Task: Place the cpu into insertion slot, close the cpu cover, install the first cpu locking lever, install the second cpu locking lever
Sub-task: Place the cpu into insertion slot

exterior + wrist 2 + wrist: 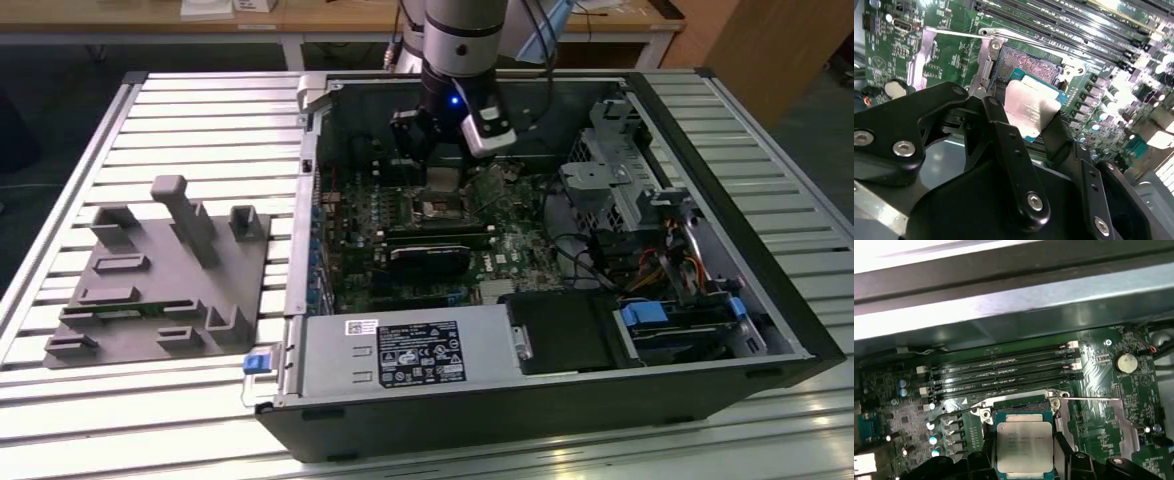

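Black fingers point(1063, 450) of my gripper point(1026, 120) are closing narrowly on the cpu point(1024, 444), one on each of two opposite edges. I am holding it with its dull silver top facing up and its green border showing around the metal.

In the second wrist view the chip is hanging clear of the board. I am judging it as carried, not yet seated.

The insertion slot point(1029, 65) is lying just past the chip's far edge, on the side of the memory slots point(1004, 372), with its dark pin field uncovered. In the first wrist view the chip's edges are running roughly square with the slot's rim, so I am reading the offset as a short shift and a descent, with little turning.

A thin wire locking lever point(1089, 399) is standing out sideways from the socket's corner, unlatched.

In the exterior view the slot point(438, 210) is showing just in front of my gripper, toward the camera. Beyond the memory slots the grey case wall point(1004, 305) is closing off the scene.
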You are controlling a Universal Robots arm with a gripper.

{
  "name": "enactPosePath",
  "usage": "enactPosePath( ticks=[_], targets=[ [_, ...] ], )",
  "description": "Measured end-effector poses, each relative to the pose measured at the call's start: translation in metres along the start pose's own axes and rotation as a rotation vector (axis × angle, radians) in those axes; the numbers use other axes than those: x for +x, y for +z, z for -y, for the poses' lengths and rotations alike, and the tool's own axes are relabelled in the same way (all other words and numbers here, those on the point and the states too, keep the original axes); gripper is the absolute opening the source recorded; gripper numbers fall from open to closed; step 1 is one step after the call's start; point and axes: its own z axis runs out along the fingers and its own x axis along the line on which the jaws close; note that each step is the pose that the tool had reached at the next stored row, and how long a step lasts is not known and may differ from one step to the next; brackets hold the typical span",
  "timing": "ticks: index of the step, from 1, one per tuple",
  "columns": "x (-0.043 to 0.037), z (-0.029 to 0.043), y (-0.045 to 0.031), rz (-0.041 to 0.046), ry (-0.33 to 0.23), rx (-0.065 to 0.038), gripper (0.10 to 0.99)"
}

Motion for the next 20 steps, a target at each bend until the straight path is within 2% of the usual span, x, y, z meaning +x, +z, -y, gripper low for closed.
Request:
enactPosePath(
  ticks=[20],
  targets=[
    [0.0, 0.0, 0.0003, 0.0059, 0.237, -0.004, 0.541]
  ],
)
